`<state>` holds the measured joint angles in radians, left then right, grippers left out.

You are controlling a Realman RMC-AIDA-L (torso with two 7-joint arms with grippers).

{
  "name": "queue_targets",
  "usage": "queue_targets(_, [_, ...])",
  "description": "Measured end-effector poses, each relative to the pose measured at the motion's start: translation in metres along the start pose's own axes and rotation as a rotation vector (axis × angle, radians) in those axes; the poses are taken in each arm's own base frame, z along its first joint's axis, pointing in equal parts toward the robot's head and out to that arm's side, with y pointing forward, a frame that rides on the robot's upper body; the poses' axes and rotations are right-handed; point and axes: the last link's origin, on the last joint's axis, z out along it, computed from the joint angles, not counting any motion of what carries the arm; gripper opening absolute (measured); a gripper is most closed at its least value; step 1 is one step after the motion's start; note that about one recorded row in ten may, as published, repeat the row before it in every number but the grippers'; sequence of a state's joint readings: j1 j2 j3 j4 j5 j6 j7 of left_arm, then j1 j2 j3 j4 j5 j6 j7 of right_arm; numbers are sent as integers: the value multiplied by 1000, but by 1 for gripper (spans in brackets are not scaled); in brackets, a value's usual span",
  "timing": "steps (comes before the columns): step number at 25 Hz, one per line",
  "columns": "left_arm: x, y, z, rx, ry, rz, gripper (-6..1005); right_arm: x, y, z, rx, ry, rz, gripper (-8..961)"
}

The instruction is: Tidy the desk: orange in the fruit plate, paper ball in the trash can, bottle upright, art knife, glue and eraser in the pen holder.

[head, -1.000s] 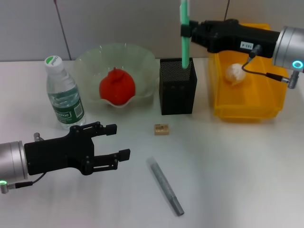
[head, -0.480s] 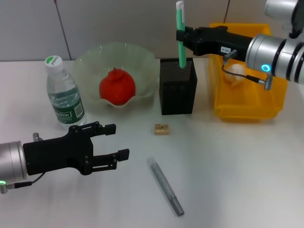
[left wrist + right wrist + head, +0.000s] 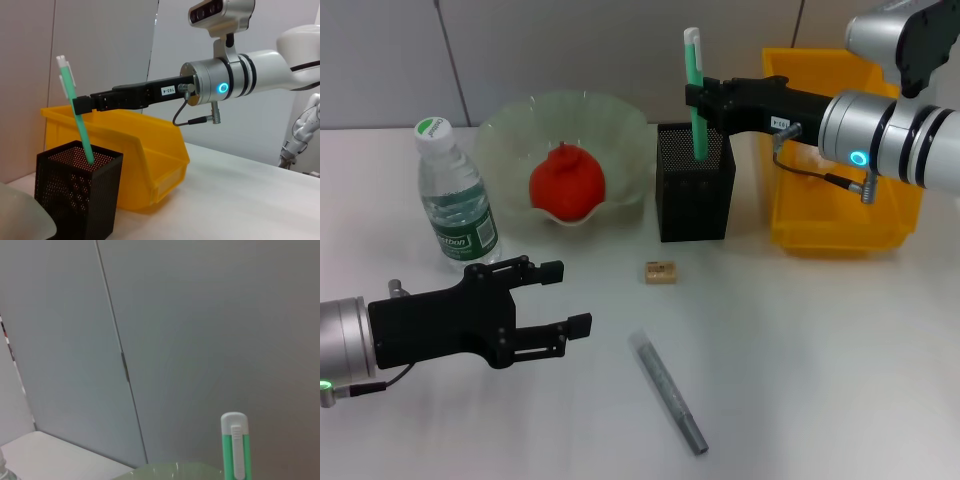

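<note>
Grey and nearest to me, the glue stick [image 3: 667, 392] lies flat on the white desk [image 3: 820, 350]. My left gripper [image 3: 560, 298] hovers low over the desk beside it, fingers spread and holding nothing. A little farther, the tan eraser [image 3: 660, 272] sits alone in front of the pen holder [image 3: 694, 198]. The bottle [image 3: 453, 199] stands upright at the left. Behind it the orange [image 3: 566, 183] rests in the fruit plate [image 3: 620, 130]. My right gripper [image 3: 698, 97] is clamped on the green art knife [image 3: 695, 70], whose lower end is inside the pen holder, tilted slightly. The trash can [image 3: 840, 225] stands just beside the holder; I cannot see the paper ball behind my arm.
</note>
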<state>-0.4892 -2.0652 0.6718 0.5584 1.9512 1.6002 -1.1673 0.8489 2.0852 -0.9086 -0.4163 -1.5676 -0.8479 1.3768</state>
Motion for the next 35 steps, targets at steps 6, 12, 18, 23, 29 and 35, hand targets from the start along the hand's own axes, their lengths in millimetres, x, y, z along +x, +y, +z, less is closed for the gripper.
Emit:
queue_targets(6, [0,0,0,0,0,-1,796,2,-1,-1,4,1,4,282])
queue_targets(12, [0,0,-1,1,-1,0,796,3,-2,-3,9,1,12,361])
queue_targets(18, [0,-1,-1,3,-2,5,796,1,-4,-4,17,-24,38,486])
queue_targets(23, [0,-1,-1,3,-2,4,796,-13,-2,-26,-49,-215,72,596])
queue_targets(29, [0,0,-2,2,1,3,796,-24,23,-71,-295,-409,-33,667])
queue_targets(35, [0,0,-3,7,5,-3,796,-24,29,-84,-497,-118,-80,666])
